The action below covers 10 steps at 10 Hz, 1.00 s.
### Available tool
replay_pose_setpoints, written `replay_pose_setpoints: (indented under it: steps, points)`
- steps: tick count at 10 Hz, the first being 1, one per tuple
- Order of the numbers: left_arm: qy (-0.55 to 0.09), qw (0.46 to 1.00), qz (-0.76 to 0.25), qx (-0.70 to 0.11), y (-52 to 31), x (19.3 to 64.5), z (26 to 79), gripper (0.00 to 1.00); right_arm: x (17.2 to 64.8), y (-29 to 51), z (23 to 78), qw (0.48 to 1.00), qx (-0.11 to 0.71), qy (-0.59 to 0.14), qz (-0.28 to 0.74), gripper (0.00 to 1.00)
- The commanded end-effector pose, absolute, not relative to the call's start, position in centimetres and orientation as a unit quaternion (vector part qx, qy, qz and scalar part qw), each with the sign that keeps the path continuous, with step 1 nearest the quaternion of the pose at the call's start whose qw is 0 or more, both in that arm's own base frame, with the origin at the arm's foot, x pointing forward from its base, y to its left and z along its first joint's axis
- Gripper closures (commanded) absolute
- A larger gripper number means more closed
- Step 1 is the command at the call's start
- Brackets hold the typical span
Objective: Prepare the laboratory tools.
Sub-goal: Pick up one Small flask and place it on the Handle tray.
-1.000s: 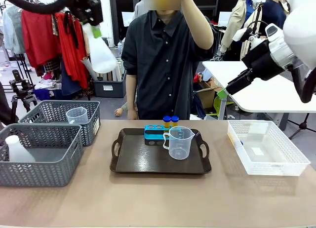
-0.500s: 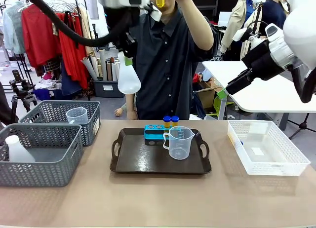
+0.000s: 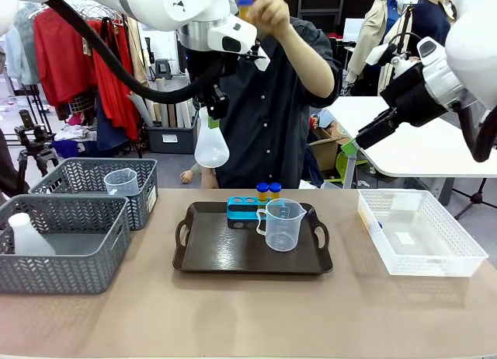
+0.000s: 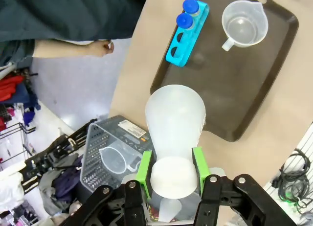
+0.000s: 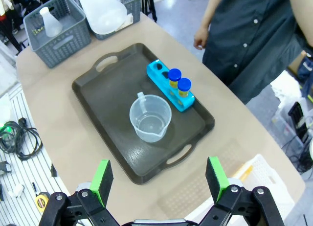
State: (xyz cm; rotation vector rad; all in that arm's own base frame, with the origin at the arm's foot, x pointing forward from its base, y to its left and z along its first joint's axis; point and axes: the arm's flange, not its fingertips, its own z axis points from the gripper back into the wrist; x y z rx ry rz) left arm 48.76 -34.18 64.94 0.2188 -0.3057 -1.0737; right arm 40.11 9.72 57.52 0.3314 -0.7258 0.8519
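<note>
The white flask is held in the air by its neck, bulb down, clamped between the left arm's fingers, at eleven o'clock from the beaker in the front view. The beaker stands on the dark tray on the counter, with the blue rack and two blue-capped tubes at its ten o'clock. The right arm's fingers are spread apart, with nothing between them.

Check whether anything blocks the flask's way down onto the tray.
Nothing visible does. The flask hangs in the left gripper above the far left corner of the tray, whose left end is bare. The rack with two tubes and the beaker stand farther right, clear of that drop.
</note>
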Motion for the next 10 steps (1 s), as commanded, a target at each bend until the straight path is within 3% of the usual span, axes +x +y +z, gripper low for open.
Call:
replay_pose_setpoints:
  steps: [1,4,10]
  points:
    - [-0.147,0.847,-0.501,0.104,-34.1,48.8,65.2,1.0,40.1,9.7,57.7,0.833,0.166,-0.344,0.4,0.0]
    - [-0.127,0.84,-0.519,0.093,-34.0,49.7,64.0,1.0,40.1,9.7,57.7,0.833,0.166,-0.344,0.4,0.0]
    - [-0.07,0.826,-0.554,0.074,-37.3,53.1,55.3,1.0,40.1,9.7,57.7,0.833,0.166,-0.344,0.4,0.0]
